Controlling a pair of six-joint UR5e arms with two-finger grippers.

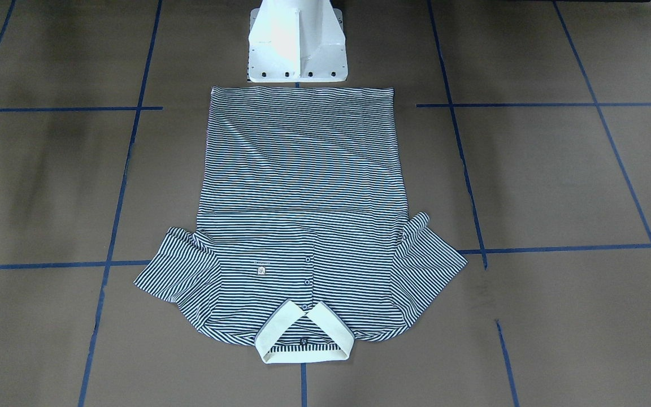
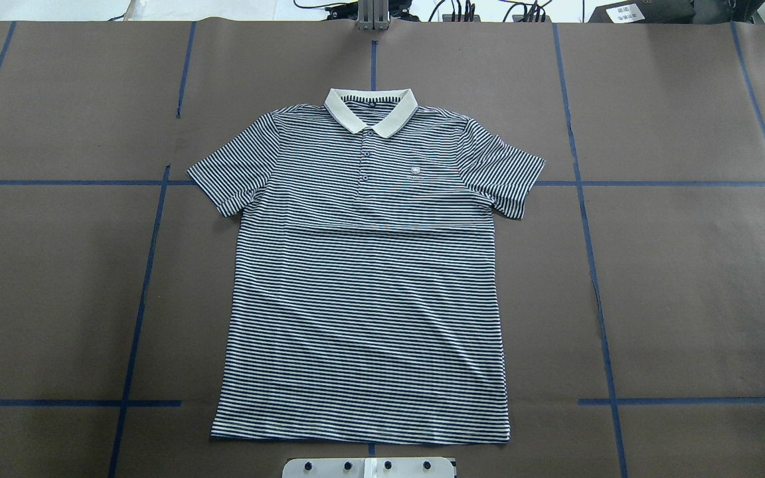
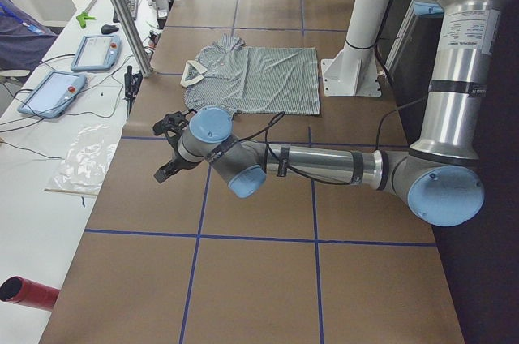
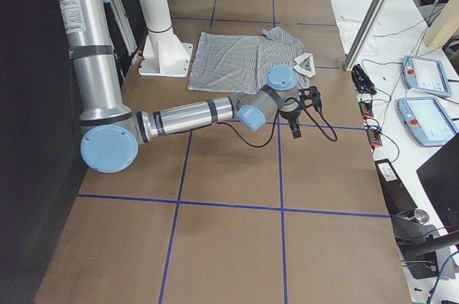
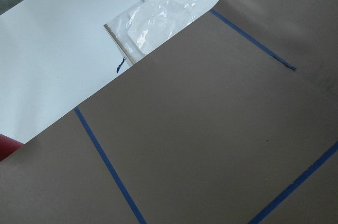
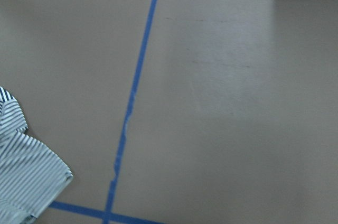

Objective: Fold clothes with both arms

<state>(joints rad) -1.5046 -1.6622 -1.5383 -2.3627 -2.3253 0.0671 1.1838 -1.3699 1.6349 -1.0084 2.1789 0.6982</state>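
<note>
The navy-and-white striped polo shirt (image 2: 362, 299) lay flat mid-frame, likely limp and light; I would pinch its sleeves (image 2: 233, 176). My jaws weren't clenched.

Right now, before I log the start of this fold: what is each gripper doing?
Left gripper: wide open and empty, held above the table.
Right gripper: wide open and empty, also above the table.

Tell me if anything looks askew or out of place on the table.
Nothing stands out. The polo shirt lies flat and face up, sleeves spread, collar neat; only a faint crease crosses its chest.
</note>
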